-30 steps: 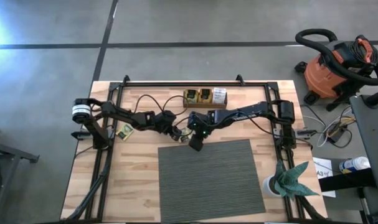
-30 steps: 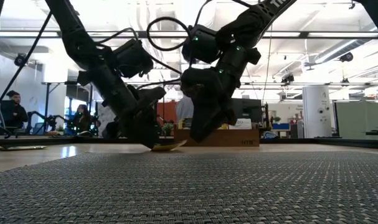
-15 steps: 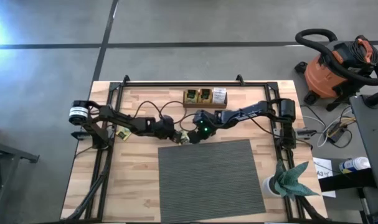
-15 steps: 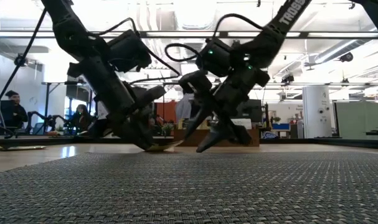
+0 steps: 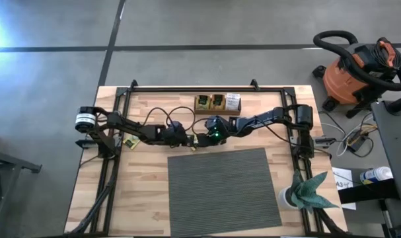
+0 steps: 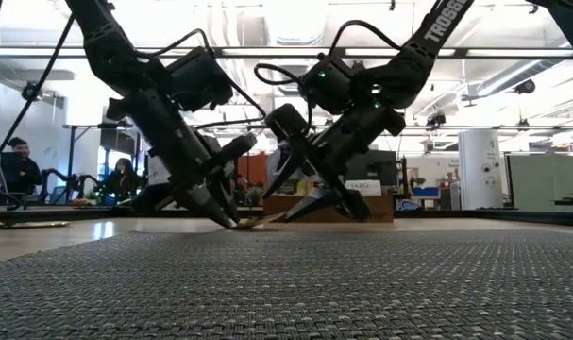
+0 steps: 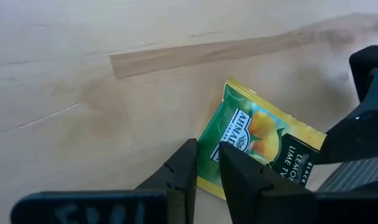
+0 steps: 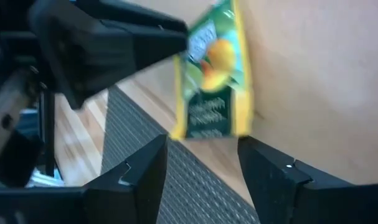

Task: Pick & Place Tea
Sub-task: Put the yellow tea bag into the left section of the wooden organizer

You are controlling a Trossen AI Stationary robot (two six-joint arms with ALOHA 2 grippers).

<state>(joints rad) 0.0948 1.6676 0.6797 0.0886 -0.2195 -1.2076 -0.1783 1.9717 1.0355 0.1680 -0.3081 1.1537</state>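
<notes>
Left gripper (image 7: 204,163) jaws pinching tea sachet (image 7: 263,143); right gripper (image 8: 201,165) jaws wide beside it

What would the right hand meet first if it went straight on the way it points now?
Most likely the green tea sachet, which lies dead ahead of the open right hand and is pinched by the left hand; depth is uncertain.
</notes>
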